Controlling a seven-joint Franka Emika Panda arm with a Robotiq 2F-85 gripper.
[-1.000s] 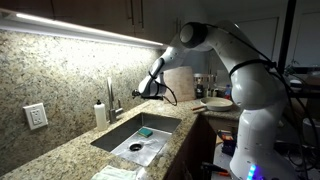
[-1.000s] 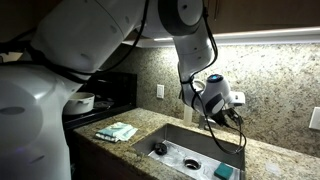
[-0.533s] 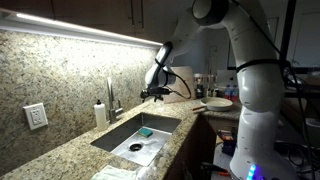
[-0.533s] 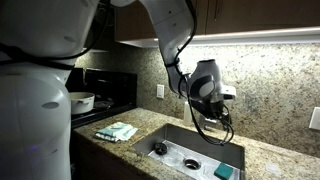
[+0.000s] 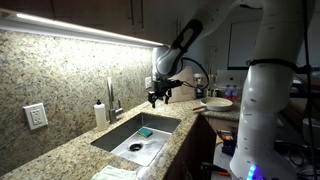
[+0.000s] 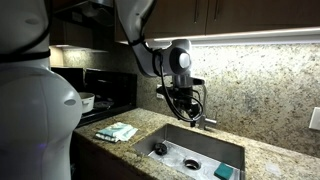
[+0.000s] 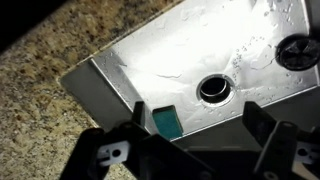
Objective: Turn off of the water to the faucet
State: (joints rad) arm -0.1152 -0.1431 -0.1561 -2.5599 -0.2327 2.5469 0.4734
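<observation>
The chrome faucet (image 5: 110, 98) stands behind the sink (image 5: 120, 140) against the granite wall. No stream of water shows in any view. My gripper (image 5: 158, 97) hangs open and empty above the far end of the sink, close to the faucet, fingers pointing down. In an exterior view my gripper (image 6: 188, 110) hides part of the faucet. In the wrist view the open fingers (image 7: 197, 115) frame the sink floor (image 7: 180, 50) with its drain (image 7: 213, 87).
A white soap bottle (image 5: 100, 113) stands beside the faucet. A green sponge (image 5: 146, 131) lies in the sink, also in the wrist view (image 7: 163, 122). A folded cloth (image 6: 117, 131) lies on the counter. A dark round object (image 7: 298, 52) sits in the basin.
The arm has swung round and straightened. My gripper has moved toward the faucet and now points down over the sink.
</observation>
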